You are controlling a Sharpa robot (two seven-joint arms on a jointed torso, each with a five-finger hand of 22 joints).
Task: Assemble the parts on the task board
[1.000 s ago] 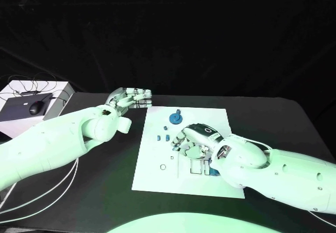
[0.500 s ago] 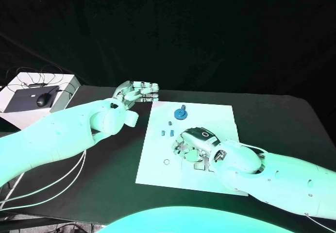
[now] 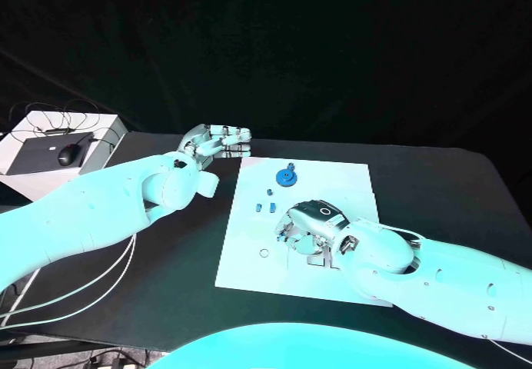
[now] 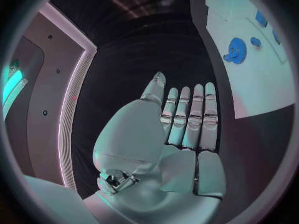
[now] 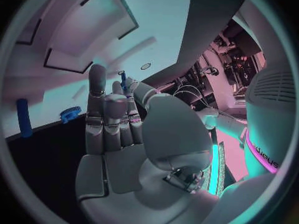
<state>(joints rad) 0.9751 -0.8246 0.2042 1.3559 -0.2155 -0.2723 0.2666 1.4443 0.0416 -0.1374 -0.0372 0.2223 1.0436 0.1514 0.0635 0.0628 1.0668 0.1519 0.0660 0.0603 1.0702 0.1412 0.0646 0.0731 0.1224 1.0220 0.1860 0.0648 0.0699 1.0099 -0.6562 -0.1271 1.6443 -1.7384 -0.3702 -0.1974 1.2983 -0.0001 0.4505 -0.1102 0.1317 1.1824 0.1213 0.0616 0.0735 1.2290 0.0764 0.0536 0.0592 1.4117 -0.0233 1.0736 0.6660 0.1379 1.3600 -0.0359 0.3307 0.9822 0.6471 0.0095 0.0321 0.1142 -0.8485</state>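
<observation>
Right hand over the board, pin at its fingertips

The right hand (image 3: 307,228) pinched a thin blue pin (image 5: 122,79), upright over the white board (image 3: 344,192); the left hand (image 3: 217,143) idled beside it, fingers straight, together, empty.

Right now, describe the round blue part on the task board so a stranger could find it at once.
Start at the white task board in the middle of the black table. Look to its far end, away from the robot, ahead of the right hand. There lies the round blue part, a disc with a short stub at its far edge; it is the largest blue piece, while the small blue pieces nearby are tiny pegs.
</observation>
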